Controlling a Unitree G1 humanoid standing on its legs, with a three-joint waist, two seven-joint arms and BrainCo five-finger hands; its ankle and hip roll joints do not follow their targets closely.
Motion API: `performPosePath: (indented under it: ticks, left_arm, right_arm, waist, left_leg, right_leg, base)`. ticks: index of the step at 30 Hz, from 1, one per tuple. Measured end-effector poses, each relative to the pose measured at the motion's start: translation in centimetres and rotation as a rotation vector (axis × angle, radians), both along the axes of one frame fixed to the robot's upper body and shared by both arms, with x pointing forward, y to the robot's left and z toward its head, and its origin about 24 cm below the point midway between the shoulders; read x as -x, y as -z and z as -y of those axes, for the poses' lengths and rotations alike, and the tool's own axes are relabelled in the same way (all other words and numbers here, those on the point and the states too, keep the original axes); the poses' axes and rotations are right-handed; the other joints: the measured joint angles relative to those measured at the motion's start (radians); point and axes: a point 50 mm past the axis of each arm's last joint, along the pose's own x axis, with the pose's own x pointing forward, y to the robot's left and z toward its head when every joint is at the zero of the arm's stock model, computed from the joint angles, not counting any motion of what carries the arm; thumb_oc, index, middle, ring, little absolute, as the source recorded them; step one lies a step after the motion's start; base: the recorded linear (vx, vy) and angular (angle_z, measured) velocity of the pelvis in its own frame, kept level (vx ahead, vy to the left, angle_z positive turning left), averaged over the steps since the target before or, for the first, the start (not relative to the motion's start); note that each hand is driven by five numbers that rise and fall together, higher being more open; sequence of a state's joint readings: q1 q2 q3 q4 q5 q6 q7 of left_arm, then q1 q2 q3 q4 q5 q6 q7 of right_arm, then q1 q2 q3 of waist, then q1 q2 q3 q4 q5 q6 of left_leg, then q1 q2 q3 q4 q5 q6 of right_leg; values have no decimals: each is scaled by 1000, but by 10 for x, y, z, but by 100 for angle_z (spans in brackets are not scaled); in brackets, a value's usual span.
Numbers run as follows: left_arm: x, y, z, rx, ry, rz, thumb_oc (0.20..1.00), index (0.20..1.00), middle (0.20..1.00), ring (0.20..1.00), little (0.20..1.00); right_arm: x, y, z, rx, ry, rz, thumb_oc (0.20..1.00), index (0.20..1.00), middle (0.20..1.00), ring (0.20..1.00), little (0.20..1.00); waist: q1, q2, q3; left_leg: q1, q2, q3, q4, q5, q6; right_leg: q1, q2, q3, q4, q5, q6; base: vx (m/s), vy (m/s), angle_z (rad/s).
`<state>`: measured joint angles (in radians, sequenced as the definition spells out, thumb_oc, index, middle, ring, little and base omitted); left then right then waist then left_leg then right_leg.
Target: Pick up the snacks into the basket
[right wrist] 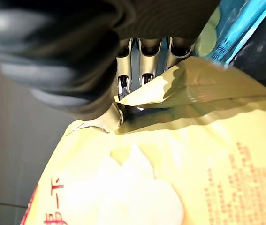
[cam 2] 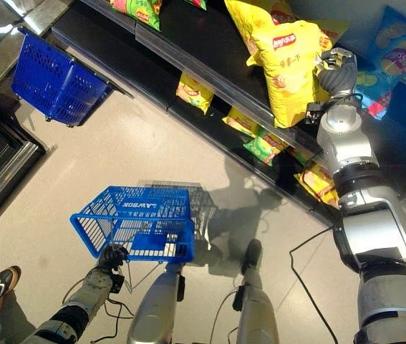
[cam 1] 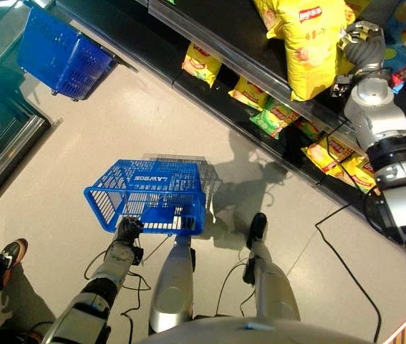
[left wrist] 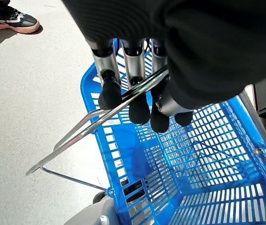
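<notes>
A second blue basket (cam 1: 63,54) sits far left on the floor; a person's shoe (cam 1: 11,254) shows near left.

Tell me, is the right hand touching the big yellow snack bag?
Touching. The right wrist view shows the right hand with fingers and thumb pinching the top edge of the yellow snack bag.

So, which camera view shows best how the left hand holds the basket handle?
The left wrist view: the left hand curls its fingers around the metal handle of the blue basket. Both eye views show that hand small at the basket's near edge, the grip unclear.
</notes>
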<state>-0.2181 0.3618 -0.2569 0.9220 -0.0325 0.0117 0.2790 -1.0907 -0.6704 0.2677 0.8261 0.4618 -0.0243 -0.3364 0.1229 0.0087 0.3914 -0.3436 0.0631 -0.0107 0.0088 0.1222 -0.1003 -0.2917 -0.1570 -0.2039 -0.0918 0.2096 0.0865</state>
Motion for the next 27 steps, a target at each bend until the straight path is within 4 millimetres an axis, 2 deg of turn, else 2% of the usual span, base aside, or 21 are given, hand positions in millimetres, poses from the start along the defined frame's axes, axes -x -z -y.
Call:
performPosePath:
  ticks: [7, 17, 21, 27]
  left_arm:
    - [0, 0, 0, 0, -1, -1, 200, 200, 200, 200, 200]
    - [-1, -1, 0, 0, -3, 4, 200, 200, 200, 200, 200]
    - [-2, -1, -1, -3, -5, 4, 200, 200, 200, 200, 200]
    - [-3, -2, -3, -8, -10, 2, 200, 200, 200, 200, 200]
  right_arm:
    - [2, 5, 6, -21, 16, 3, 200, 200, 200, 200, 200]
    - [18, 13, 11, -50, 0, 58, 200, 200, 200, 200, 200]
    - [27, 6, 20, -46, 2, 98, 200, 200, 200, 200, 200]
    - [47, -17, 25, -31, -60, 212, 200, 200, 200, 200, 200]
  waist:
    - [-2, 0, -2]
    - [-18, 0, -1]
    - [-28, 0, -1]
    - [-58, 0, -1]
  left_leg:
    - [1, -1, 1, 0, 0, 0]
    - [0, -1, 2, -2, 1, 1]
    - [4, -1, 5, -8, 1, 2]
    - [20, -1, 11, -33, 6, 4]
  right_leg:
    - [0, 0, 1, 0, 1, 1]
    - [0, 0, 2, 0, 1, 1]
    - [-1, 0, 4, 0, 1, 2]
    - [-3, 0, 12, 0, 2, 3]
  base:
    - [0, 0, 0]
    - [0, 0, 0]
    - [4, -3, -1]
    - [10, -10, -3]
